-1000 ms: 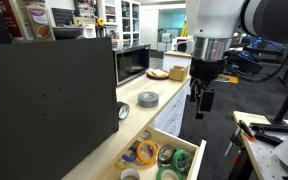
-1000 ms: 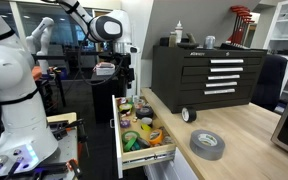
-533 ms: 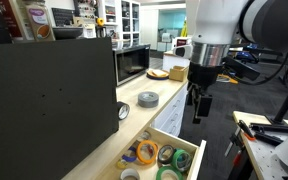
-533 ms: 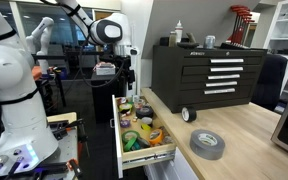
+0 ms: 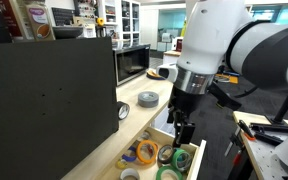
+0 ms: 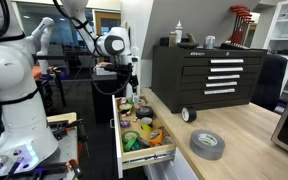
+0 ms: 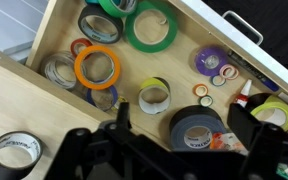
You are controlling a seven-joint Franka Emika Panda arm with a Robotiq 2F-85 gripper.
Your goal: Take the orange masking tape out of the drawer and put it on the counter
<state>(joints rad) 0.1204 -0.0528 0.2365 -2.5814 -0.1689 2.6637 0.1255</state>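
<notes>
The orange masking tape (image 7: 97, 67) lay flat in the drawer (image 7: 46, 30), ahead of the gripper (image 7: 182, 125) and off toward its counter side (not between the fingers). The gripper hung above the drawer with its jaws spread wide and empty, a dark grey roll (image 7: 194, 128) directly below it. A green roll (image 7: 151, 25) lay farther ahead. On the counter (image 7: 24, 100) beside the drawer sat a silver roll (image 7: 14, 150).

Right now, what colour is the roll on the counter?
Grey; the roll shows best in an exterior view.
</notes>
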